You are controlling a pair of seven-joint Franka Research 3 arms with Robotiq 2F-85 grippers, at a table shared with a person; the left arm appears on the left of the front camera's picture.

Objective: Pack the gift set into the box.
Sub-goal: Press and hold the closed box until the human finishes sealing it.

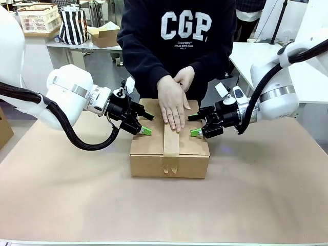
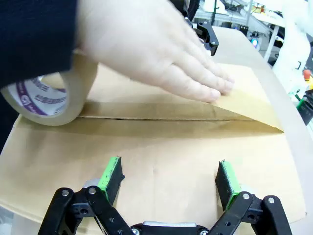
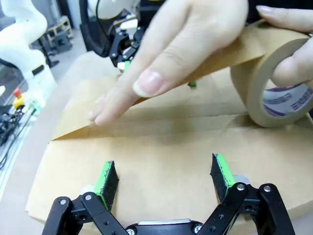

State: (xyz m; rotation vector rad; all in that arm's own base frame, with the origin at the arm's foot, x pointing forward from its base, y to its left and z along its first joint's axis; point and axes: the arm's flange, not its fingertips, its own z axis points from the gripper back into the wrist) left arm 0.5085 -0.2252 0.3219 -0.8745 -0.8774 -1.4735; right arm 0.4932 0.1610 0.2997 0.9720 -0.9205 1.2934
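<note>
A hand [image 1: 172, 102] lies on the box [image 1: 169, 151], between both tools.

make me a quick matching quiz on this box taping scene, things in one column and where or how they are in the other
Things:
1. brown cardboard box
2. roll of tan packing tape
3. left gripper
4. person's flat hand

States:
a. pressing tape along the top seam
b. open, on the box's left flap
c. flaps closed, tape strip over the front edge
d. held at the box's far edge

Pairs: 1-c, 2-d, 3-b, 4-a
</note>
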